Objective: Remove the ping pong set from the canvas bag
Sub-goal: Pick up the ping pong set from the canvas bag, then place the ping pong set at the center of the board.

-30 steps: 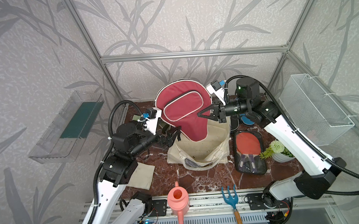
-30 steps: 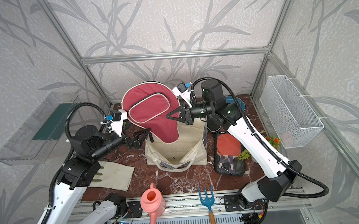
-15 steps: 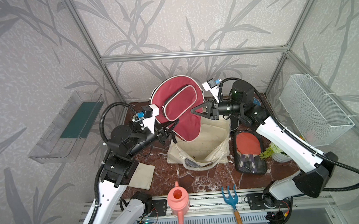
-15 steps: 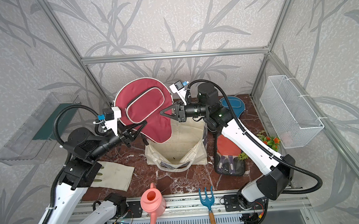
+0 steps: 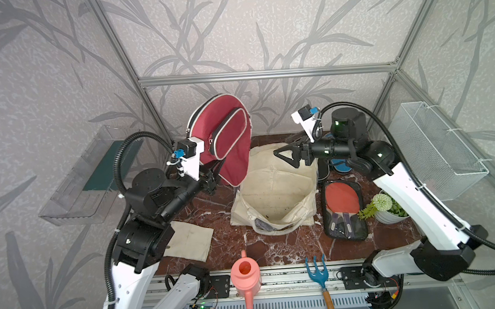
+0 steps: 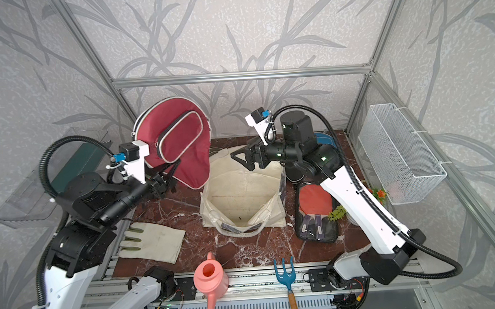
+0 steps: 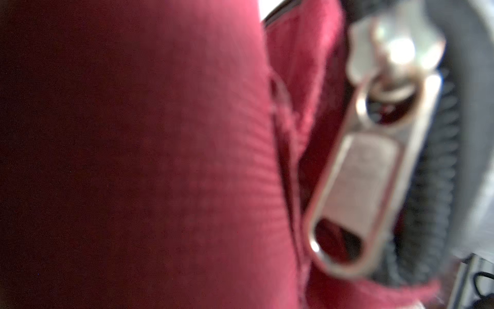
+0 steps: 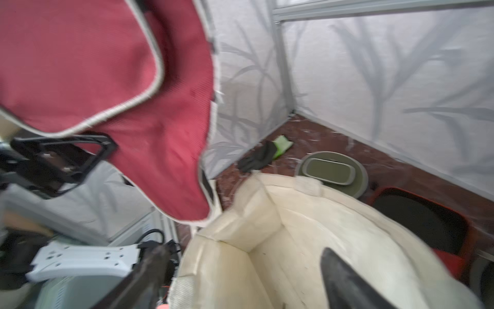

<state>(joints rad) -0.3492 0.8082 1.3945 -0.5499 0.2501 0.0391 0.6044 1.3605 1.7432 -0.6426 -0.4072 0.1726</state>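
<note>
A maroon paddle case [image 5: 224, 139] [image 6: 177, 141] of the ping pong set hangs upright in the air, just left of the canvas bag [image 5: 274, 171] [image 6: 242, 188]. My left gripper [image 5: 213, 172] [image 6: 165, 178] is shut on the case's lower edge. The left wrist view shows only maroon fabric [image 7: 160, 160] and a zip pull [image 7: 361, 187]. My right gripper [image 5: 285, 158] [image 6: 241, 161] [image 8: 246, 281] stands open and empty over the bag's back rim, apart from the case. The clear-fronted case with red paddles [image 5: 343, 208] lies right of the bag.
An olive case [image 8: 331, 168] and a blue case [image 6: 324, 137] lie behind the bag. A pale glove [image 6: 151, 240] lies front left. A pink watering can [image 5: 245, 274] and a blue garden fork [image 5: 318, 271] sit at the front edge. A potted plant [image 5: 386, 208] and a wire basket [image 5: 437, 149] stand right.
My left gripper closed on the maroon case and carried it leftward. My right gripper opened, let go of the case and drew back to the right.
</note>
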